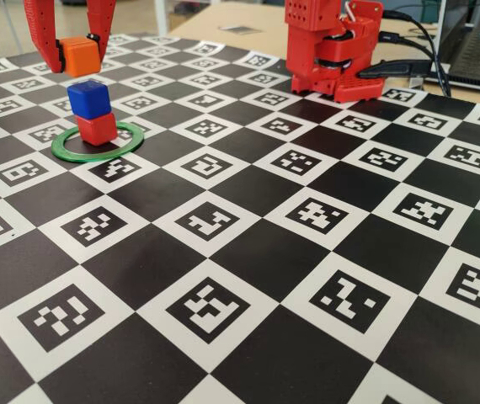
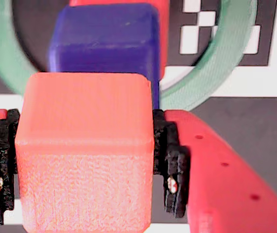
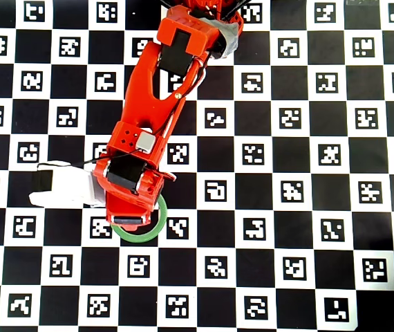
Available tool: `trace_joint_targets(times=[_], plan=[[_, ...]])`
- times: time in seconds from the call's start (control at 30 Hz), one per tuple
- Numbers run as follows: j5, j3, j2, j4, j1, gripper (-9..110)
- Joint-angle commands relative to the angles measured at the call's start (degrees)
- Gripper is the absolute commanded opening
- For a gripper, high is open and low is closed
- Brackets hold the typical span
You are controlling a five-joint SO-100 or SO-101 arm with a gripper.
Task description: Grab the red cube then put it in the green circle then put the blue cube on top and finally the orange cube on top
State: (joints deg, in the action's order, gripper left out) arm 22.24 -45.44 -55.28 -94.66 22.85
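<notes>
In the fixed view the gripper (image 1: 81, 57) hangs above the board (image 1: 307, 252), its 2 red fingers closed on the orange cube (image 1: 82, 56), which is clear of everything below it; the wrist view shows the same grip from close up, the orange cube (image 2: 85, 150) pressed between black pads (image 2: 173, 165) on either side, filling about a third of that picture.

Below and slightly nearer the camera in the fixed view stands a stack of 2: the blue cube (image 1: 88, 98) sits on the red cube (image 1: 97, 128), turned a little against it; the red cube rests inside the green ring (image 1: 130, 141), which lies flat on the board; a gap shows between the orange cube and the top of the blue cube.

In the wrist view the blue cube (image 2: 104, 41) lies just beyond the orange one, a thin strip of the red cube (image 2: 162, 34) shows along its right edge, and the green ring (image 2: 216, 63) curves around both.

From overhead the arm (image 3: 152, 111) reaches down the picture from its base at the top edge and covers the cubes; only the lower arc of the green ring (image 3: 139, 235) shows past the wrist; the board is a black and white checker pattern with a printed marker in each white square.
</notes>
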Motion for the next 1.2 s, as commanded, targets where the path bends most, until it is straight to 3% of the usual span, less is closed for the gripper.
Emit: trace_joint_targets(times=[0.0, 1.17], plan=[[0.4, 3.3, -2.3, 0.7, 0.2, -2], [1.5, 1.9, -1.7, 0.5, 0.4, -2]])
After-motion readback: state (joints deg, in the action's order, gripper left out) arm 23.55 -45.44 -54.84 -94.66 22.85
